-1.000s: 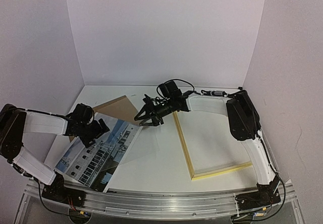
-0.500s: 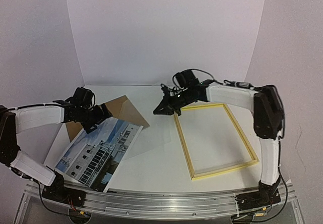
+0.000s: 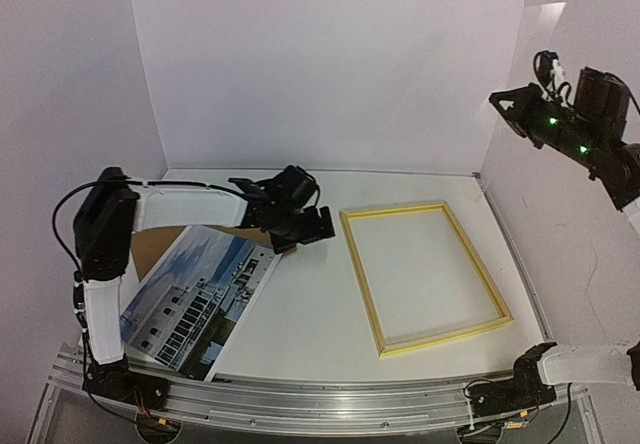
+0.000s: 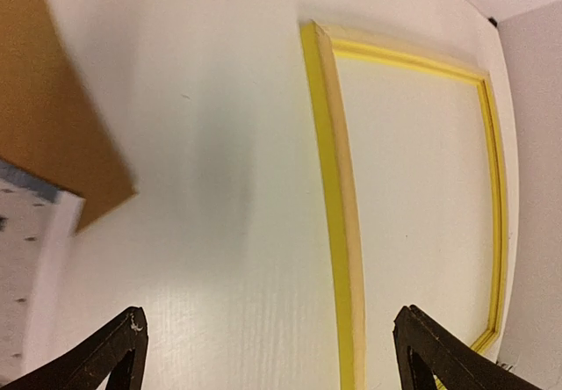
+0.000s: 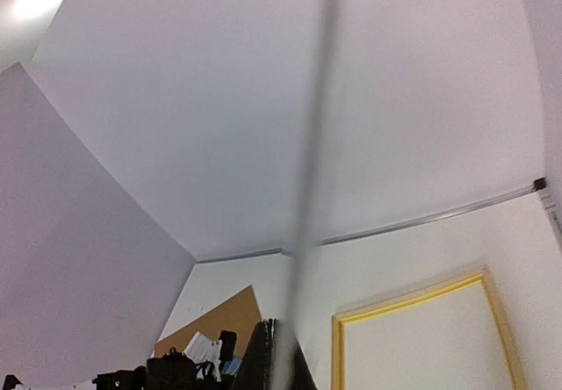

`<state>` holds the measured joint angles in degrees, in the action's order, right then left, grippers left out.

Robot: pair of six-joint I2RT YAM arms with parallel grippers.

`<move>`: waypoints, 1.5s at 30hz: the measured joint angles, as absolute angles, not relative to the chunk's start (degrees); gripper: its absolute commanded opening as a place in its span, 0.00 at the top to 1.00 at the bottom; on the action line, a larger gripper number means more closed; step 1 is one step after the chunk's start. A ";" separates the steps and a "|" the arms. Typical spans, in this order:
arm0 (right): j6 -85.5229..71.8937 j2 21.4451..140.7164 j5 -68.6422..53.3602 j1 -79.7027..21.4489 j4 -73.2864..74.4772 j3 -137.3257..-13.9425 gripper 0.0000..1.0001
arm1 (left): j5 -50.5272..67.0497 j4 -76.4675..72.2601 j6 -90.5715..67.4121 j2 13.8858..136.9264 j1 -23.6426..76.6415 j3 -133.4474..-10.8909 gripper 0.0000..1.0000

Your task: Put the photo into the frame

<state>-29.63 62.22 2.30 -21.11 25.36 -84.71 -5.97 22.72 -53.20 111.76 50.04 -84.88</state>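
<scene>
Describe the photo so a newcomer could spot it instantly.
On the white table, find the near left corner. The photo lies flat there, a white building under blue sky. The board behind it is plain brown; the frame to its right is yellow.

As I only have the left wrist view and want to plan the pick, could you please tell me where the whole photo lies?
Observer: The photo lies flat and face up at the front left of the table, with the brown board showing past its far edge.
Operator: Thank you. Where is the right hand, please?
Observer: The right hand is high up on the right side, well above the frame. It is shut on what looks like a thin clear sheet, seen edge-on.
</scene>
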 measured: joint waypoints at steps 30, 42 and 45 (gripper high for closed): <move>-20.88 58.11 10.71 -21.25 33.09 -78.98 1.00 | -19.64 40.49 -62.65 138.90 59.71 -112.33 0.92; -22.86 61.98 -5.81 -21.26 33.07 -78.84 1.00 | -18.46 29.76 -56.22 121.41 54.07 -82.99 0.93; -24.50 61.93 -9.53 -21.26 32.98 -77.89 1.00 | -16.86 26.59 -50.98 120.05 52.89 -80.54 0.93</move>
<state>-24.50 61.93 -9.53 -21.26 32.98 -77.89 -16.86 26.59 -50.98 120.05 52.89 -80.54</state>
